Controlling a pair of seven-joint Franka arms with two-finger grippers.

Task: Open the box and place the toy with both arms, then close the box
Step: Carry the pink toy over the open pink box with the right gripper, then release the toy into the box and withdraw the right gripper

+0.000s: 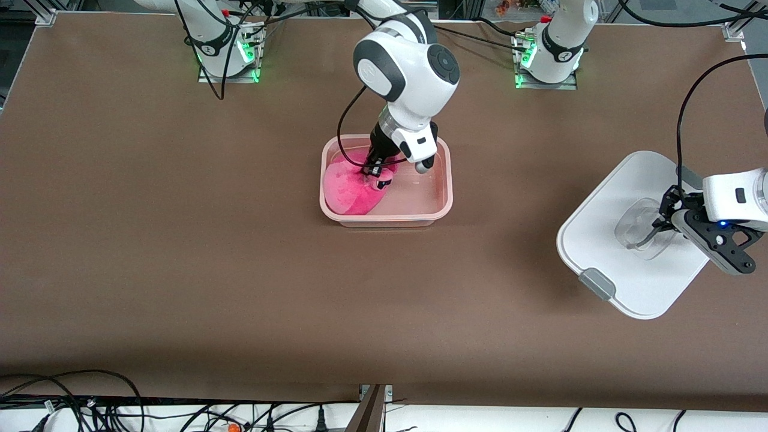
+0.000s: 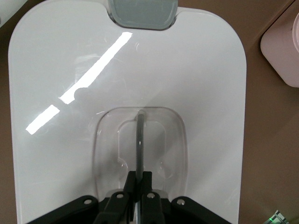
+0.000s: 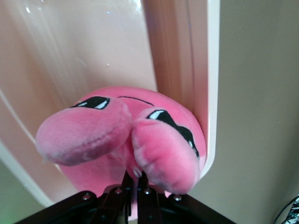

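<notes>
The toy (image 3: 121, 140) is fuzzy pink plush, soft and matt. The box (image 1: 445, 192) looks like smooth translucent pink plastic with a bit of shine. Its lid (image 2: 60, 60) is glossy white plastic, with a matt grey clip (image 2: 141, 13) and a clear plastic handle (image 2: 140, 149). The table (image 1: 180, 240) is covered in a flat matt brown surface.

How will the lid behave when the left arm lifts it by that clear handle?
Probably stiff: the lid shows as a flat, unbent white panel. It may swing or tilt, since the left gripper pinches only the thin clear handle at its centre. The glossy surface looks slippery, so the grip could slide.
</notes>
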